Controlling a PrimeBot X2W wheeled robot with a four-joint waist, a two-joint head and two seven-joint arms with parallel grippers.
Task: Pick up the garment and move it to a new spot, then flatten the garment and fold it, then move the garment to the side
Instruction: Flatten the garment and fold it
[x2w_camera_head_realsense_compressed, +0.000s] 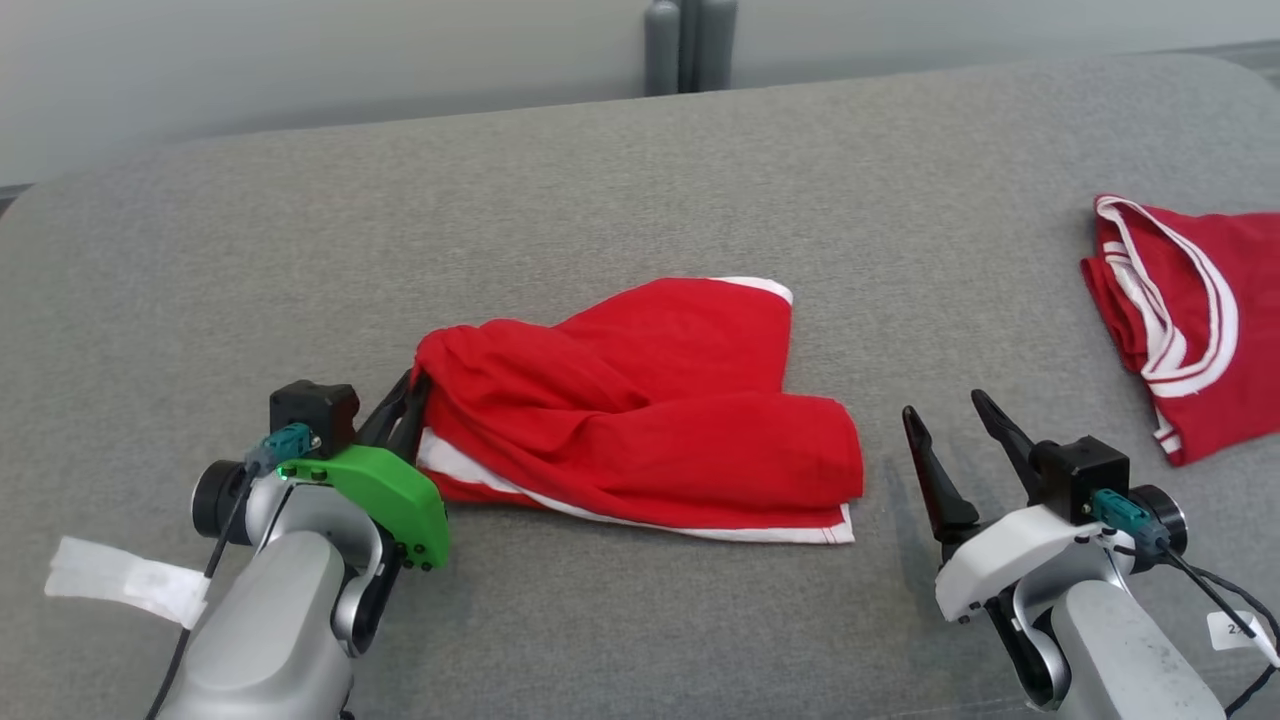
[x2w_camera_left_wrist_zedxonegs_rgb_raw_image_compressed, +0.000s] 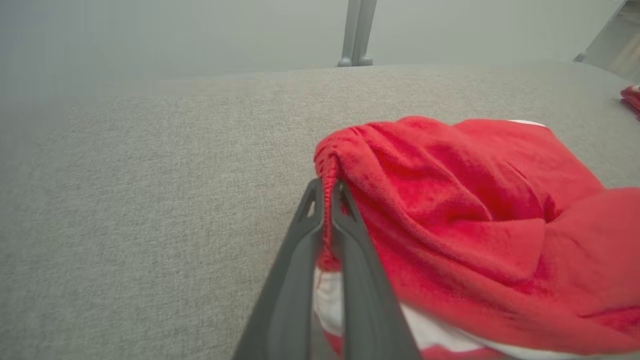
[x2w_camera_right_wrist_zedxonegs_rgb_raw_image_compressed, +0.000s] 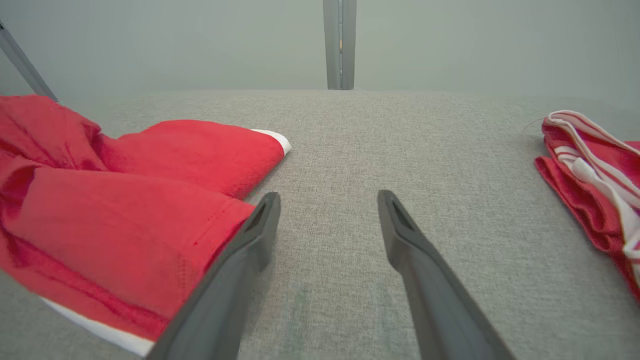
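Observation:
A red garment (x2w_camera_head_realsense_compressed: 650, 400) with white trim lies bunched in the middle of the grey padded table (x2w_camera_head_realsense_compressed: 640, 170). My left gripper (x2w_camera_head_realsense_compressed: 410, 395) is shut on the garment's left edge, and the left wrist view shows a gathered red fold (x2w_camera_left_wrist_zedxonegs_rgb_raw_image_compressed: 327, 220) pinched between the two fingers. My right gripper (x2w_camera_head_realsense_compressed: 945, 415) stands open just right of the garment, nothing between its fingers. In the right wrist view the garment (x2w_camera_right_wrist_zedxonegs_rgb_raw_image_compressed: 125, 215) lies to the left of the open right gripper (x2w_camera_right_wrist_zedxonegs_rgb_raw_image_compressed: 327, 205), its left finger close beside the cloth's edge.
A second red garment with white stripes (x2w_camera_head_realsense_compressed: 1190, 320) lies folded at the table's right edge, also seen as red striped cloth (x2w_camera_right_wrist_zedxonegs_rgb_raw_image_compressed: 590, 195) in the right wrist view. A grey post (x2w_camera_head_realsense_compressed: 690, 45) stands behind the table. White tape (x2w_camera_head_realsense_compressed: 125, 580) hangs by my left forearm.

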